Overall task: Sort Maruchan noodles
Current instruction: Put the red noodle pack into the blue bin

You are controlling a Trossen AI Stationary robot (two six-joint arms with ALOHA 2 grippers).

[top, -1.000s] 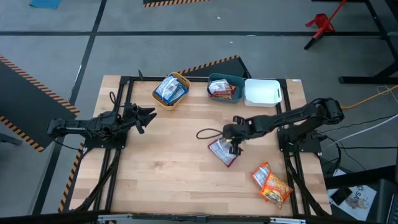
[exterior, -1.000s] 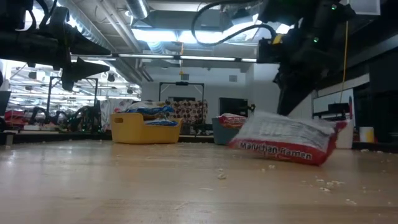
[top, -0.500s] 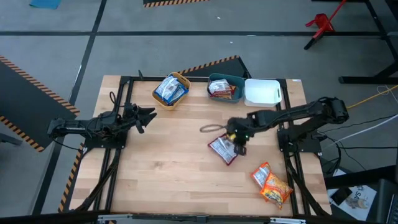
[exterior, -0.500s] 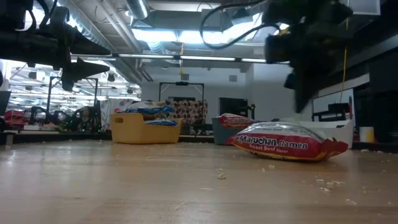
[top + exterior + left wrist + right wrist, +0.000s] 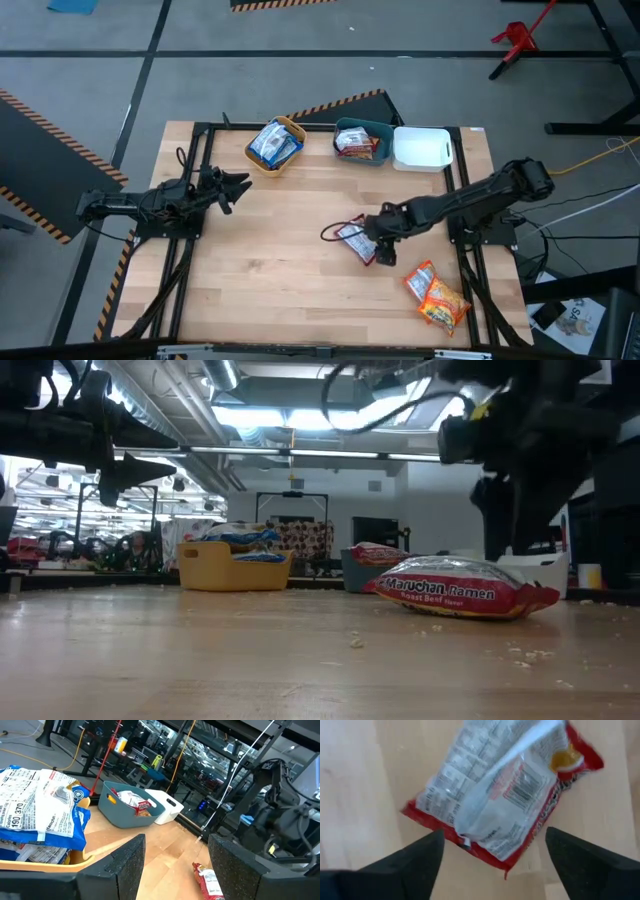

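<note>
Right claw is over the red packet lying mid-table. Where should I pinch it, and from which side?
Come straight down from above. The red packet lies flat, back side up, apart from the orange packets. A raised seam fin runs along its length; close across the narrow width at the middle, where the puffed body gives the fingers something to bite. The right claw is open and wide enough to straddle it.

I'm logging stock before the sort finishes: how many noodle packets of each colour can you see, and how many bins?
Blue-and-white packets: at least 2, stacked in the yellow bin
Red packets: 2, one on the table, one in the teal bin
Orange packets: 2
Bins: 3, including the white bin
Total: 6 packets, 3 bins
</note>
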